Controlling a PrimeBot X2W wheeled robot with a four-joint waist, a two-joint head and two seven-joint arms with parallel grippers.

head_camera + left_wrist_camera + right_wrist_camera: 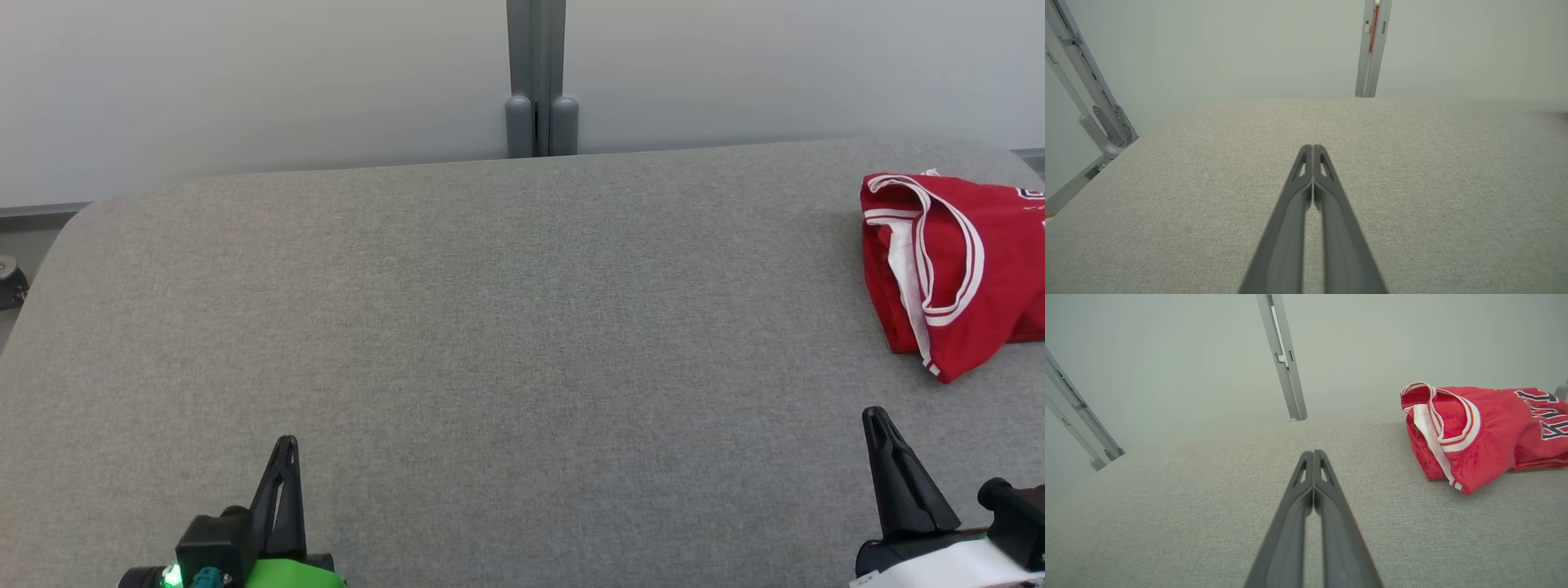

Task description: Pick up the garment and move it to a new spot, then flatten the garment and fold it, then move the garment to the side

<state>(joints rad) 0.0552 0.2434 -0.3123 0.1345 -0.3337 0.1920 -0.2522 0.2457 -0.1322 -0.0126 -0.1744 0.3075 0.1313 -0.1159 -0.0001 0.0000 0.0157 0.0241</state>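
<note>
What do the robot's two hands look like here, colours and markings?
Left hand: two long dark grey fingers with slotted tips, black base, bright green cover, a green light and a teal plug. Right hand: same fingers, black base, white cover.

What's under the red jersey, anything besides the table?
The red jersey lies folded over on the grey padded table; bare table surrounds its visible edges. Its layers cover the patch beneath, so anything tucked there can't be seen.
</note>
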